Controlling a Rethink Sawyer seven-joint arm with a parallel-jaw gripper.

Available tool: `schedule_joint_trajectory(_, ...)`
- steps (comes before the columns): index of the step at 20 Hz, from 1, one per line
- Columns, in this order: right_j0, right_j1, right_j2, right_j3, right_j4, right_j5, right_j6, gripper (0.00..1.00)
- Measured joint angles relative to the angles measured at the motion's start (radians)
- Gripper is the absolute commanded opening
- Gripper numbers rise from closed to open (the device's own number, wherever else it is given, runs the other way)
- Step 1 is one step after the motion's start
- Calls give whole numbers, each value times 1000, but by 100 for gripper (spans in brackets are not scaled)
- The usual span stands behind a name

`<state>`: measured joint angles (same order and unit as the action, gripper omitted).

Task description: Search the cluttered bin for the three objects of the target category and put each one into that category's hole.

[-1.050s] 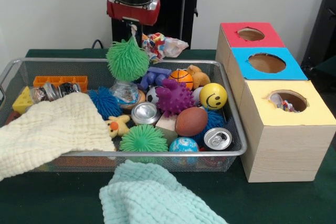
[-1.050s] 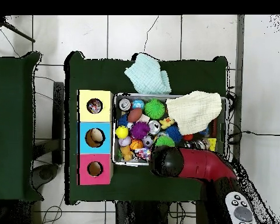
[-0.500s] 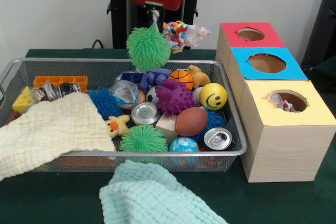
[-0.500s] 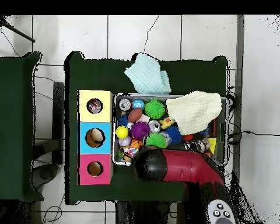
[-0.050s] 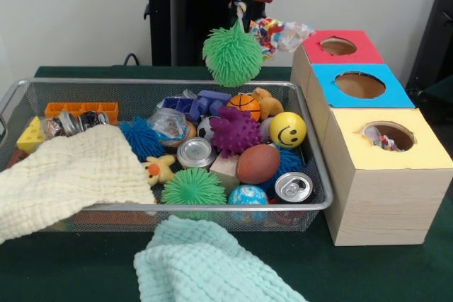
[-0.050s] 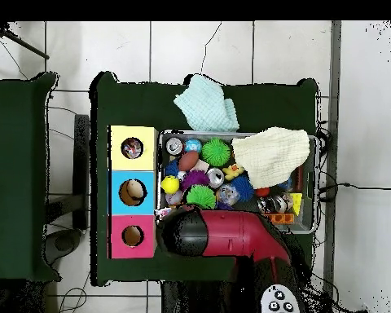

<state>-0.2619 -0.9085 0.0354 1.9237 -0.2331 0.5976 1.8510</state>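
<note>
No readable brand text or labels anywhere; the yellow ball point(image 5: 287, 129) only carries a printed smiley face, and the silver cans point(image 5: 293, 186) show plain tops.

The red and black arm point(image 6: 231, 238) comes in from above, its red wrist at the top edge of the front view, pointing straight down. The gripper point(image 5: 241, 10) is mostly hidden under the wrist, clenched on a strand of the green spiky ball point(image 5: 232, 54), which hangs free in the air above the far rim of the wire bin point(image 5: 322, 187), toward the side nearest the boxes (in the overhead view it peeks out just beside the arm point(image 6: 201, 196)). A crumpled colourful wrapper point(image 5: 280, 33) shows just behind it, near the red box.

Three boxes stand in a row beside the bin: red box point(image 5: 351, 52), blue box point(image 5: 386, 95), yellow box point(image 5: 425, 153), each with a round hole on top. Small items are visible in the yellow box's hole.

In the bin: a second green spiky ball point(image 5: 193, 187), a purple spiky ball point(image 5: 235, 131), a blue spiky ball point(image 5: 141, 138), a brown football point(image 5: 257, 163), a small basketball point(image 5: 244, 103). A cream cloth point(image 5: 67, 178) drapes over the bin's rim; a mint cloth point(image 5: 205, 263) lies on the table in front.
</note>
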Motion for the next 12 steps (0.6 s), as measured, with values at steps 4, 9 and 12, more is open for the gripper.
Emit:
schedule_joint_trajectory(4, -7, 22, -19, 0, 10, 0, 0, 0)
schedule_joint_trajectory(9, -6, 51, -41, 0, 11, 0, 0, 0)
schedule_joint_trajectory(12, -6, 71, -52, -1, 12, 0, 0, 0)
